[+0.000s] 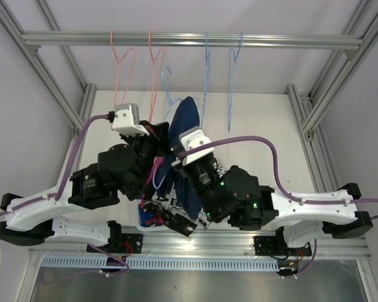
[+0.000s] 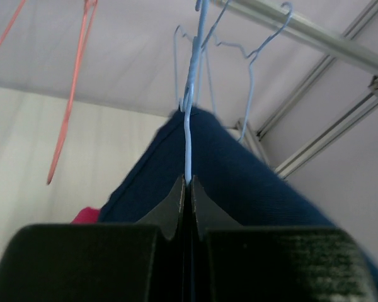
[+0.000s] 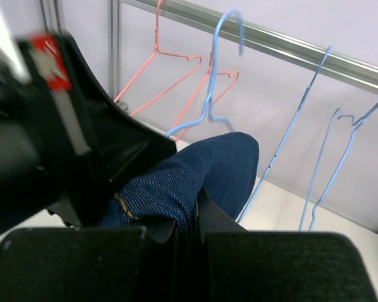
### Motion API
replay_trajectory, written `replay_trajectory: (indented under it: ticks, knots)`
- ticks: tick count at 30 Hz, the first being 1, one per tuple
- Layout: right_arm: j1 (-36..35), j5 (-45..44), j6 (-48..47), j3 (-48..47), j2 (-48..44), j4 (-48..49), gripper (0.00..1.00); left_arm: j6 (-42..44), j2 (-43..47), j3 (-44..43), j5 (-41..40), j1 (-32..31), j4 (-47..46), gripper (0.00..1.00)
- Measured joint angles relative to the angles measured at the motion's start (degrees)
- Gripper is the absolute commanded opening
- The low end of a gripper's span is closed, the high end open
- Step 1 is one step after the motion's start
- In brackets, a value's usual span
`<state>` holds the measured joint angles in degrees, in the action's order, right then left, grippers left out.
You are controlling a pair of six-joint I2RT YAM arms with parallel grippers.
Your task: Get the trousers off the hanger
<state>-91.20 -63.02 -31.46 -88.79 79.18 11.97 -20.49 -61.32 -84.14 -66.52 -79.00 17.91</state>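
Note:
The dark blue denim trousers (image 1: 186,116) hang over a light blue wire hanger (image 1: 167,88) that is off the rail, between the two arms. My left gripper (image 2: 188,180) is shut on the hanger's wire (image 2: 188,141), with the denim (image 2: 246,182) draped just behind it. My right gripper (image 3: 189,211) is shut on a fold of the denim trousers (image 3: 195,170), below the hanger's hook (image 3: 217,75). Other small garments lie in a pile (image 1: 154,214) by the arm bases, and a pink one (image 2: 87,216) shows under the denim.
Two pink hangers (image 1: 152,63) and two blue hangers (image 1: 232,69) hang bare on the metal rail (image 1: 189,41) at the back. The left arm's black body (image 3: 57,138) is close to the left of my right gripper. Frame posts stand on both sides.

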Motion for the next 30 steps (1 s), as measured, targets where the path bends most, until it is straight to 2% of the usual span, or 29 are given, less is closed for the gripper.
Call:
replay_trajectory:
  ticks: [9, 18, 24, 30]
  knots:
    - [-5.31, -3.58, -8.9, 0.09, -3.1, 4.13, 0.0, -14.84, 5.16, 9.18, -0.92, 0.0, 15.74, 0.01]
    - [-7.23, -7.37, -13.66, 2.78, -12.61, 7.74, 0.0, -19.63, 10.25, 15.39, -1.86, 0.0, 26.97, 0.01]
    - [-7.26, -9.88, -12.85, 5.92, -18.29, 5.6, 0.0, -24.39, 10.71, 17.66, -2.51, 0.0, 35.71, 0.01]
    - [-7.28, -12.57, -5.79, 13.75, -26.38, -2.67, 0.0, -25.94, 14.12, 17.49, -5.6, 0.0, 41.0, 0.01]
